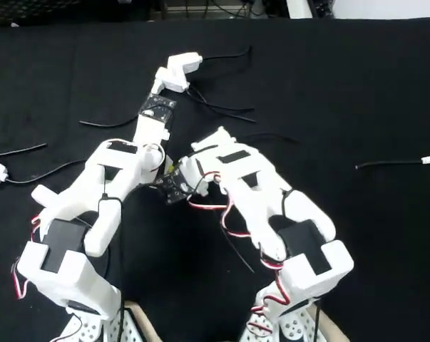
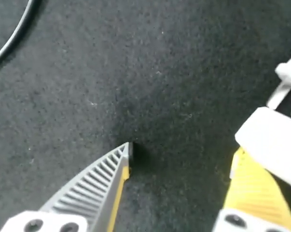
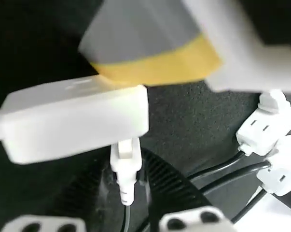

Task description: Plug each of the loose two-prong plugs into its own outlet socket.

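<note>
R claw (image 3: 128, 162) looks pinched on small white plug (image 3: 125, 181), long axis along the fingers (image 3: 169, 188), tip touching a white block (image 3: 73, 118). Outlet sockets (image 3: 262, 131) near, off to 1 side, so R arm's prob. nearer. L claw (image 2: 181, 154) wide, empty, over bare table (image 2: 135, 72).

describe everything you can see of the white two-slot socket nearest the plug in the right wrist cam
The socket is a small, rounded body of white, plastic-looking moulding. Its face shows two narrow parallel slots, both empty, but a white plug sits in the socket's far end. A black cable leaves one end and runs over the black cloth. The socket lies on that cloth and, as far as this view tells, sits right against a second white socket beside it.
</note>
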Controlling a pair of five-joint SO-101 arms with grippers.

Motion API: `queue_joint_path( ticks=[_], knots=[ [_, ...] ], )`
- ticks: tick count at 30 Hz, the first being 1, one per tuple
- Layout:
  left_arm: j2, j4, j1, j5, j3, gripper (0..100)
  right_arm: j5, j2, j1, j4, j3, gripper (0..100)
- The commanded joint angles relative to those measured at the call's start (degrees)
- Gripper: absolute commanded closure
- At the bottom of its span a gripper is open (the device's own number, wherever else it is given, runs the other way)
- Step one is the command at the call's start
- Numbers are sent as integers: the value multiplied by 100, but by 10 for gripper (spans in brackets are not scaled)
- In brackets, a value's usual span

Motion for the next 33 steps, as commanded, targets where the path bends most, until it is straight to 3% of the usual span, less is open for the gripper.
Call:
queue_joint_path(
  ticks=[1,12,33],
  knots=[
    [35,105,-40,-26,-303,671,149,4,-132,255,-215,987],
    [44,70,-48,-26,-277,671,-167,-549,-563,527,92,987],
    [-9,123,-40,-44,-180,671,26,-585,-141,0,101,987]
  ],
)
